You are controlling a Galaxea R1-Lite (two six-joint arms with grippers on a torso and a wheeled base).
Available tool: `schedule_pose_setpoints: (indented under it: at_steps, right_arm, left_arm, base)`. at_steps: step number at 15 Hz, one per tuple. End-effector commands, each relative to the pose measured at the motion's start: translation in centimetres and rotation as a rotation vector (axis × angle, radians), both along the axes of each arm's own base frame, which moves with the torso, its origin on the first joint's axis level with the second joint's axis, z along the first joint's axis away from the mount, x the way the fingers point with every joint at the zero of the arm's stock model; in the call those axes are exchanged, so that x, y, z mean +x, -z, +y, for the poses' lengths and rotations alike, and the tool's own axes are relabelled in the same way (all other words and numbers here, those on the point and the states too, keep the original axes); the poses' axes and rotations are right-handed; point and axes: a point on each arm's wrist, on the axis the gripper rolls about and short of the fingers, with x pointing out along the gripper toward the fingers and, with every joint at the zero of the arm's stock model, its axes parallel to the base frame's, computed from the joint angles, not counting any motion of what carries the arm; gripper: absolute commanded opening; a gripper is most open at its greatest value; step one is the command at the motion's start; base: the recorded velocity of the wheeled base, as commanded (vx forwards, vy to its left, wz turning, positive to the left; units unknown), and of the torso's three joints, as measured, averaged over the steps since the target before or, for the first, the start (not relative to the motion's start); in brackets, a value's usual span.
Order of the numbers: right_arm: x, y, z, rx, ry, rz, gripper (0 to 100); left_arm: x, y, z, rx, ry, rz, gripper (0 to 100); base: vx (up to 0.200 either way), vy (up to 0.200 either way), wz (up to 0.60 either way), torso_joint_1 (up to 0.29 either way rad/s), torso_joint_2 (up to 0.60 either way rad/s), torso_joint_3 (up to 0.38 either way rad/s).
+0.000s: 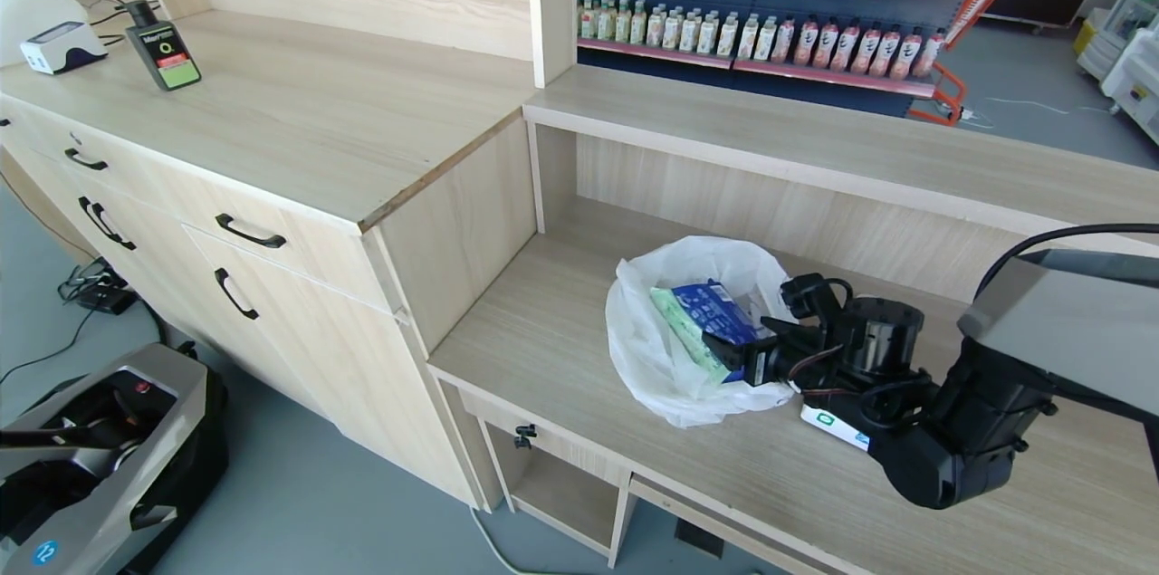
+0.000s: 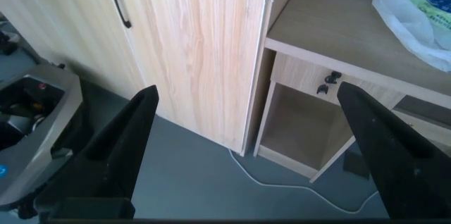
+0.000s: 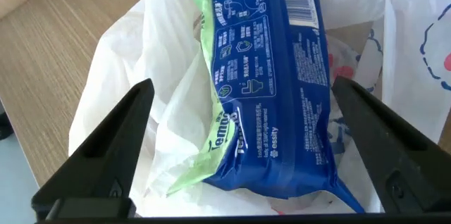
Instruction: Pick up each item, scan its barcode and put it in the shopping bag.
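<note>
A white plastic shopping bag (image 1: 652, 349) lies open on the lower counter (image 1: 561, 330). Inside it lies a blue and green packet (image 1: 711, 308) with its barcode facing up (image 3: 299, 9). My right gripper (image 1: 751, 341) hangs at the bag's mouth, just over the packet (image 3: 275, 90). That right gripper (image 3: 243, 86) is open, with its fingers (image 3: 106, 160) wide on either side of the packet and not touching it. My left gripper (image 2: 248, 90) is open and holds nothing, high over the floor in front of the cabinet (image 2: 204, 55). The bag (image 2: 416, 13) also appears there.
A small white box (image 1: 833, 426) lies on the lower counter beside the bag, under my right arm. A handheld scanner (image 1: 163, 45) and a white device (image 1: 59, 45) stand far left on the upper counter. Shelves of bottles (image 1: 751, 36) stand behind the counter.
</note>
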Motion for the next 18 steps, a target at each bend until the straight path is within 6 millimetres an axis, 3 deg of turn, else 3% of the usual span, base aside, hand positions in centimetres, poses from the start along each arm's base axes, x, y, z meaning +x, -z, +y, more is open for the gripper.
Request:
schedule_pose_setpoints:
  at_steps: [1, 3, 4, 6, 8, 11, 18]
  right_arm:
    - [-0.3, -2.0, 0.0, -0.001, -0.006, -0.057, 100]
    - [-1.2, -5.8, -0.2, -0.027, -0.013, -0.154, 100]
    - [-3.0, -9.9, -0.7, -0.053, -0.015, -0.213, 100]
    - [-6.9, -14.6, -2.0, -0.080, -0.008, -0.253, 100]
    - [-9.2, -16.3, -4.3, -0.153, 0.036, -0.319, 100]
    - [-10.8, -18.4, -5.9, -0.163, 0.066, -0.396, 100]
    - [-12.8, -20.3, -8.6, -0.286, 0.123, -0.426, 100]
  left_arm:
    - [0.0, 0.0, 0.0, 0.000, 0.000, -0.002, 100]
    - [0.0, 0.0, 0.0, 0.000, 0.000, -0.002, 100]
    - [0.0, 0.0, 0.0, 0.000, 0.000, 0.000, 100]
    - [0.0, 0.0, 0.0, 0.000, 0.000, 0.000, 100]
    - [0.0, 0.0, 0.0, 0.000, 0.000, -0.002, 100]
    - [0.0, 0.0, 0.0, 0.000, 0.000, -0.002, 100]
    - [0.0, 0.0, 0.0, 0.000, 0.000, 0.000, 100]
  base:
    - [0.000, 0.000, 0.00, 0.000, 0.00, 0.000]
    - [0.000, 0.000, 0.00, 0.000, 0.00, 0.000]
    - [0.000, 0.000, 0.00, 0.000, 0.00, 0.000]
    - [0.000, 0.000, 0.00, 0.000, 0.00, 0.000]
    - [0.000, 0.000, 0.00, 0.000, 0.00, 0.000]
    - [0.000, 0.000, 0.00, 0.000, 0.00, 0.000]
    - [0.000, 0.000, -0.60, 0.002, 0.00, 0.003]
